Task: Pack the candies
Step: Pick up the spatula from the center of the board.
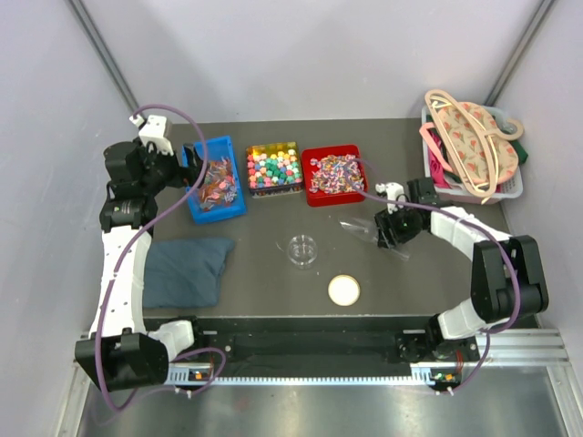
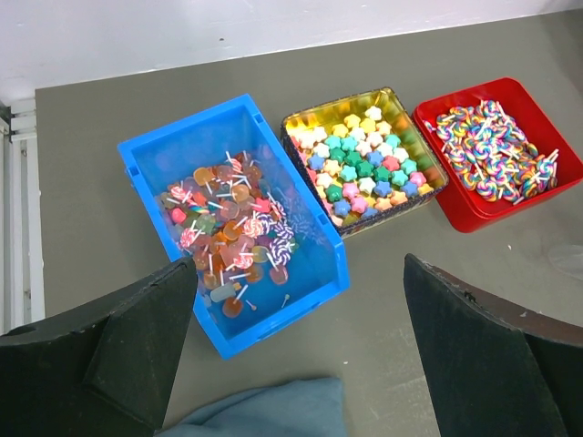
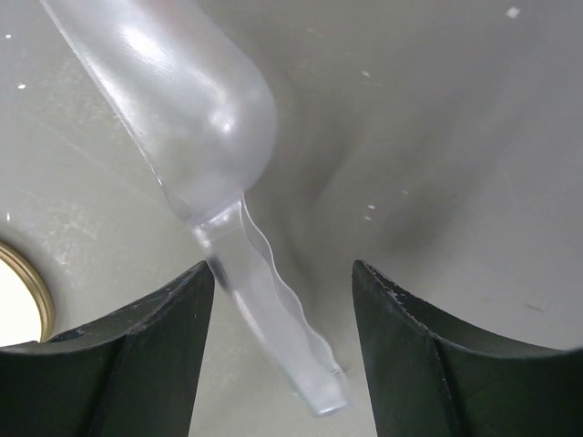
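Observation:
The candies lie in three containers at the back of the table. Lollipops (image 2: 228,232) fill a blue bin (image 1: 217,187), coloured star pieces (image 2: 364,159) a gold tray (image 1: 273,167), and swirl lollipops (image 2: 492,150) a red bin (image 1: 332,175). My left gripper (image 2: 299,273) hangs open high up at the left edge of the blue bin, with nothing between its fingers. My right gripper (image 3: 282,273) is low over the table and open. The handle of a clear plastic scoop (image 3: 273,319) lies between its fingers, closer to the left one, and neither finger is closed on it.
A clear round dish (image 1: 302,249) and a small cream lid (image 1: 344,290) sit mid-table. A blue-grey cloth pad (image 1: 187,271) lies near the left arm. A white basket with hangers and fabric (image 1: 474,150) stands at the back right.

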You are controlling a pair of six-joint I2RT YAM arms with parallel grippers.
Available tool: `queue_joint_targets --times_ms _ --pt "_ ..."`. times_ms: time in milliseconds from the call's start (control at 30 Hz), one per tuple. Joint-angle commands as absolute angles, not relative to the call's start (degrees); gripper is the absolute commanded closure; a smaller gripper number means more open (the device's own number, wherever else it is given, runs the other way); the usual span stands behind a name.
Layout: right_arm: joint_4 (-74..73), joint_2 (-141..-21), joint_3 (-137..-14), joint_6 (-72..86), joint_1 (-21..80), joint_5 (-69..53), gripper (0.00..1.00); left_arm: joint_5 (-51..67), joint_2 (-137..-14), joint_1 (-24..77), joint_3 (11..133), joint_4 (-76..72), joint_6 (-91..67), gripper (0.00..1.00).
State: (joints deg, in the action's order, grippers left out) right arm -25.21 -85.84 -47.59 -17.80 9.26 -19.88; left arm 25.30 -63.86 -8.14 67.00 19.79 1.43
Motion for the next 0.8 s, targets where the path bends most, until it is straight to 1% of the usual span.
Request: queue_joint_targets --times_ms 0,767 --pt "-24.3 -85.1 -49.1 -17.7 7.5 -22.2 0.39 26.5 -62.4 -8.1 66.7 17.9 0.9 0.01" --pt "-21.9 -87.2 -52.7 -14.5 5.7 -21.6 0.39 26.5 -62.6 -8.1 65.8 17.5 1.0 0.01"
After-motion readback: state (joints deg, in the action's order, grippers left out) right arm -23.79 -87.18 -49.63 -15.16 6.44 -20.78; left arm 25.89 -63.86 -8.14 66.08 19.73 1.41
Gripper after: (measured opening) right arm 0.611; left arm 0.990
